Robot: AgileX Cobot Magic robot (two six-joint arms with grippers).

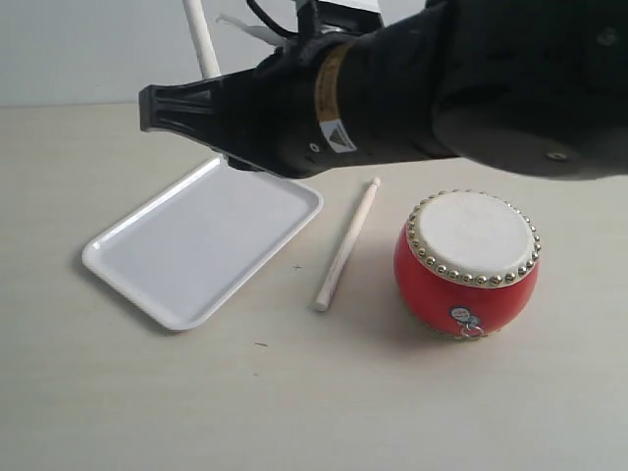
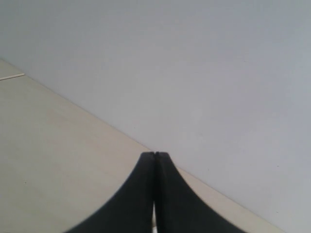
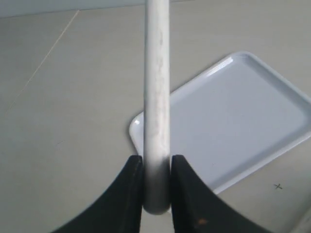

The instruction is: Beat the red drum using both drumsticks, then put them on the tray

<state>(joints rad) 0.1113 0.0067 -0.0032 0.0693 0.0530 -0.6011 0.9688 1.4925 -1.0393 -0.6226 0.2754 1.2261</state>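
Exterior view: we are seeing the right arm (image 1: 412, 88) reaching across the middle to the left side, hanging over the far corner of the tray (image 1: 196, 245). Right wrist view: we are logging the right gripper (image 3: 156, 160) as clenched on one drumstick (image 3: 157, 73), the jaws pinching it near its end, with the shaft running out over the tray's rim. In the exterior view that stick is poking up behind the gripper and tilting a little. The second drumstick (image 1: 345, 245) is lying flat on the table (image 1: 294, 392), between the tray and the red drum (image 1: 466, 265), touching neither. The drum is standing upright on the right side, skin facing up. Left wrist view: we are marking the left gripper (image 2: 154, 155) as clamped together with nothing between its jaws, pointing at bare table and a pale wall (image 2: 194, 58).
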